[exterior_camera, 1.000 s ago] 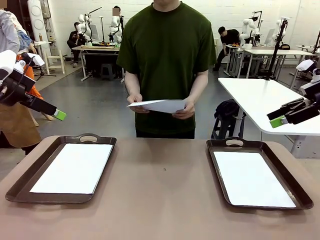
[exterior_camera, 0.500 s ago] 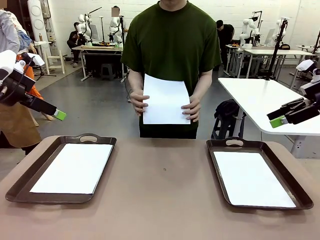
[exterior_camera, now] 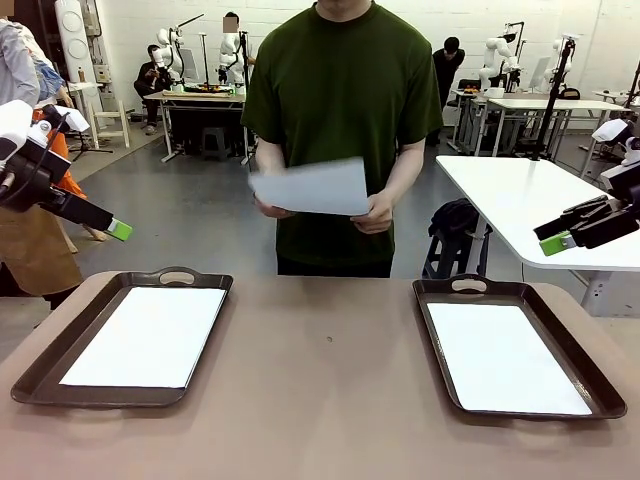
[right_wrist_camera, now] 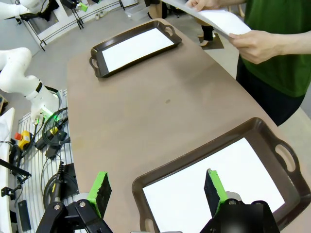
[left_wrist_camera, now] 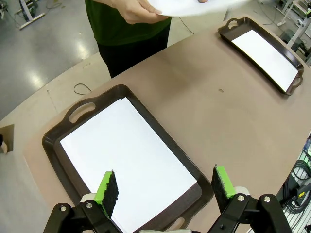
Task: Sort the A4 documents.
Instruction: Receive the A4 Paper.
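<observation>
A person in a dark green T-shirt (exterior_camera: pixel 340 100) stands at the far side of the brown desk (exterior_camera: pixel 320 400) and holds a white sheet of paper (exterior_camera: pixel 310 187) in both hands at about waist height, above the floor just beyond the desk's far edge; the sheet is blurred and tilted, its long side running roughly sideways. The person's hand on the picture's right (exterior_camera: pixel 372 213) grips the sheet's lower corner, while the other hand (exterior_camera: pixel 272 209) sits under its left part. Two dark brown trays with handles lie flat on the desk, well apart. The left tray (exterior_camera: pixel 60 355) holds a white sheet (exterior_camera: pixel 150 335) that lies flat inside it, and the right tray (exterior_camera: pixel 585 365) holds another white sheet (exterior_camera: pixel 505 357) in the same way. The left pincer (left_wrist_camera: pixel 165 189) hangs in the air above the near end of the left tray, its green-padded fingers spread wide and holding nothing. The right pincer (right_wrist_camera: pixel 158 191) hangs above the near end of the right tray, its fingers likewise spread wide and empty. In the front view both arms sit at the picture's edges, raised off the desk, with the green fingertips pointing inward. Neither pincer touches a tray, a sheet or the person.
</observation>
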Available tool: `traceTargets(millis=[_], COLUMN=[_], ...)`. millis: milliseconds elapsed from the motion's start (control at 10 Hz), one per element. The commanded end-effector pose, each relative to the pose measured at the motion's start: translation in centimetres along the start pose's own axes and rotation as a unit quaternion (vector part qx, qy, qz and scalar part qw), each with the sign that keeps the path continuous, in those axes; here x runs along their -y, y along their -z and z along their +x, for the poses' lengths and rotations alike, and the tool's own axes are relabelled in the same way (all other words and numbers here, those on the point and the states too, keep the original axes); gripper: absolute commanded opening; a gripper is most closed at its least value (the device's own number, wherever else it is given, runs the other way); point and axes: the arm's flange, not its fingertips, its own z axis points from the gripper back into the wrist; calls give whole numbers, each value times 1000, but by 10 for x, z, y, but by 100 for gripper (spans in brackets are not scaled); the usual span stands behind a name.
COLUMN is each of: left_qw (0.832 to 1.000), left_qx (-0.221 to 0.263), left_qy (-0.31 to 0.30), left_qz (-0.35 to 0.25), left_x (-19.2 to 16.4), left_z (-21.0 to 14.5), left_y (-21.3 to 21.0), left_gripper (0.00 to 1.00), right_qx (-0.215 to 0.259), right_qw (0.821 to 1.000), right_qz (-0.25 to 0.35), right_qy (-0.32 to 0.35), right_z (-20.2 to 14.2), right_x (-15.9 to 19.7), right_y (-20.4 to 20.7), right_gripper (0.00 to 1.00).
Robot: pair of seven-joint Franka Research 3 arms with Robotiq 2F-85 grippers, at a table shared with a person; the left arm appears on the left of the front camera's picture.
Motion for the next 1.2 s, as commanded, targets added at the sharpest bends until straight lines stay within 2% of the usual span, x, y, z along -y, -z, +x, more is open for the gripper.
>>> traceTargets(millis=[0,1100], left_qw=[1000,1000], left_qx=[1,1], left_qy=[10,10], left_qz=[-1,-1], left_x=[0,0], left_z=[-2,-2], left_y=[1,1], left_gripper=[100,100], right_qx=[12,12], right_qw=[1000,1000], right_qz=[3,3], right_qy=[-6,-6], right_z=[0,0], right_x=[0,0], right_y=[2,2], right_gripper=[100,100])
